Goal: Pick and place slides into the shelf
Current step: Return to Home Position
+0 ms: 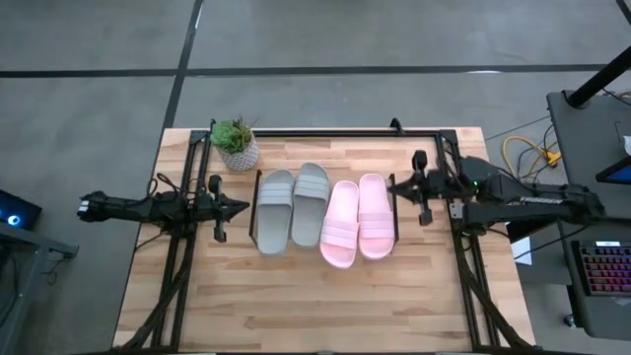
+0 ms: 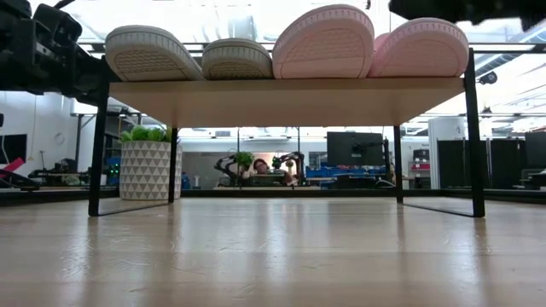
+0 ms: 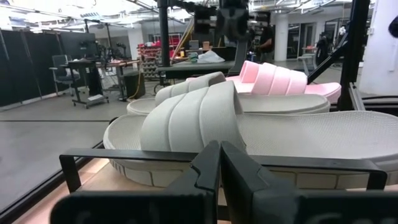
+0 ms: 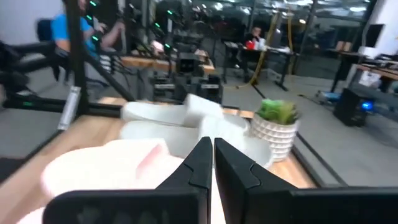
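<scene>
Two grey slides (image 1: pixel 293 207) and two pale pink slides (image 1: pixel 355 220) lie side by side, soles down, on the wooden board of the black-rod shelf (image 1: pixel 258 183); the low view shows their ends over the board (image 2: pixel 281 89). My left gripper (image 1: pixel 244 207) hovers just left of the shelf, shut, pointing at the nearest grey slide (image 3: pixel 205 118). My right gripper (image 1: pixel 391 186) hovers just right of the shelf, shut, above the pink slides (image 4: pixel 112 168). Neither touches anything.
A potted plant (image 1: pixel 236 144) in a white patterned pot stands at the table's far left, close behind the shelf. A larger black frame (image 1: pixel 325 131) runs along the table's far edge and sides. Bare wooden tabletop (image 1: pixel 315 306) lies toward the near edge.
</scene>
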Controlling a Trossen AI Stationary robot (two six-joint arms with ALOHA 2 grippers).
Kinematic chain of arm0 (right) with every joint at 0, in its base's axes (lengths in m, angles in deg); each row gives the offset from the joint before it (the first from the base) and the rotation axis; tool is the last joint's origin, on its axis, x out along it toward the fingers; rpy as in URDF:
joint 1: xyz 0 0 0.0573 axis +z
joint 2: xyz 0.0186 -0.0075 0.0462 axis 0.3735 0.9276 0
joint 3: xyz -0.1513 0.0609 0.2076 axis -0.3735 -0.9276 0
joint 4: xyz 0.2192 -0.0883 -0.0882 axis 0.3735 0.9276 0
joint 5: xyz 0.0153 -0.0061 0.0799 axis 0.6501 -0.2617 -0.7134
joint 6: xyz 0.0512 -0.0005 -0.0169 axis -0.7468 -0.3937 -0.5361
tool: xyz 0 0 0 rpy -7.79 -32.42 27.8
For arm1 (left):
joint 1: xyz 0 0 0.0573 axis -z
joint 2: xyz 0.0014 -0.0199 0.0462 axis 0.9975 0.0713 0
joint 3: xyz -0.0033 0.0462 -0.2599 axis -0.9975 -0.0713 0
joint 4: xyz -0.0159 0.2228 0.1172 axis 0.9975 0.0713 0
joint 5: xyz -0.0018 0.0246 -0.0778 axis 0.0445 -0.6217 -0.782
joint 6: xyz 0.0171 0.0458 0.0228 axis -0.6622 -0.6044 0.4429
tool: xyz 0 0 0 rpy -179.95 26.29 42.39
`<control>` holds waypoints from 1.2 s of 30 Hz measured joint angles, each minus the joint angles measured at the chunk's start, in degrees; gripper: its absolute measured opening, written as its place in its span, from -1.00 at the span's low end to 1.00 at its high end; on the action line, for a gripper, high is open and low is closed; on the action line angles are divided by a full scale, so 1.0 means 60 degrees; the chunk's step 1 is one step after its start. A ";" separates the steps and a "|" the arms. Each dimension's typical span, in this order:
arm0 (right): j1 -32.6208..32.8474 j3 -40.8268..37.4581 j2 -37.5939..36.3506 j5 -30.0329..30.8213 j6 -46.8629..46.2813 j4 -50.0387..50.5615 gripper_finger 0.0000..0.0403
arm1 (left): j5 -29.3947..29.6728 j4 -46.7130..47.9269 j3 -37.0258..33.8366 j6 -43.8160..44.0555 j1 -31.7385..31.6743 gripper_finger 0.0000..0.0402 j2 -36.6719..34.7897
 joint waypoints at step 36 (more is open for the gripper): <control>0.1998 -0.3940 -0.4766 0.1406 0.0856 0.0442 -0.96 | 0.0025 -0.0001 -0.0004 -0.0011 0.0000 -1.00 0.0007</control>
